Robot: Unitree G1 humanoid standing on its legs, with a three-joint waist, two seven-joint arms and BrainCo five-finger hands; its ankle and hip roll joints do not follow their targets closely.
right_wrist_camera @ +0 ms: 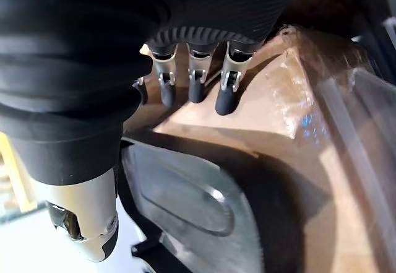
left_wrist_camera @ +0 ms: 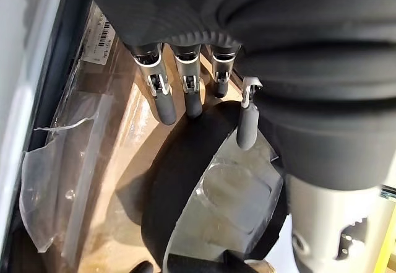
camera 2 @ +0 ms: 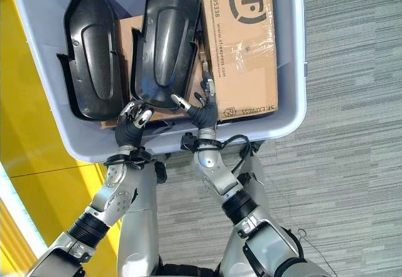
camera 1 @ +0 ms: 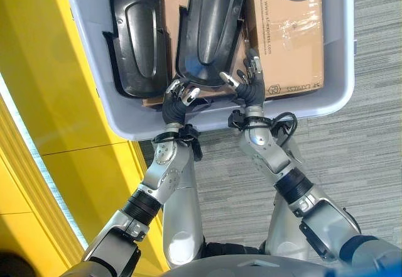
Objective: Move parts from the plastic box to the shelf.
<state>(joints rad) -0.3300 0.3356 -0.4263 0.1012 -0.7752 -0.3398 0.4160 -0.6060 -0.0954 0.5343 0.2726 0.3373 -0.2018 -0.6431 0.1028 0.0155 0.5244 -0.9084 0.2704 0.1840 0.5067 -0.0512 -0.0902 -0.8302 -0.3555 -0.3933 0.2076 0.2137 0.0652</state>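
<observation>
Currently your plastic box (camera 2: 286,110) holds two black parts (camera 2: 164,38), (camera 2: 91,51) and cardboard cartons (camera 2: 242,44). Left hand (camera 2: 130,126) and right hand (camera 2: 202,110): fingers loosely spread at the middle part's near end, gripping nothing.

Left hand (camera 1: 178,101) fingers extended, right hand (camera 1: 250,85) fingers extended, arms reaching forward

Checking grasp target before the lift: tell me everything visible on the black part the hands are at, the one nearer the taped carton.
The black part is a long, glossy moulded shell, plastic by the look, with a raised oval panel along its middle and notched side edges. It lies face up in the plastic box, resting on cardboard, beside the taped carton and a second black part. Its rounded near end points at the robot. The left robot hand and right robot hand sit at that end, fingers around its rim; contact is unclear.
</observation>
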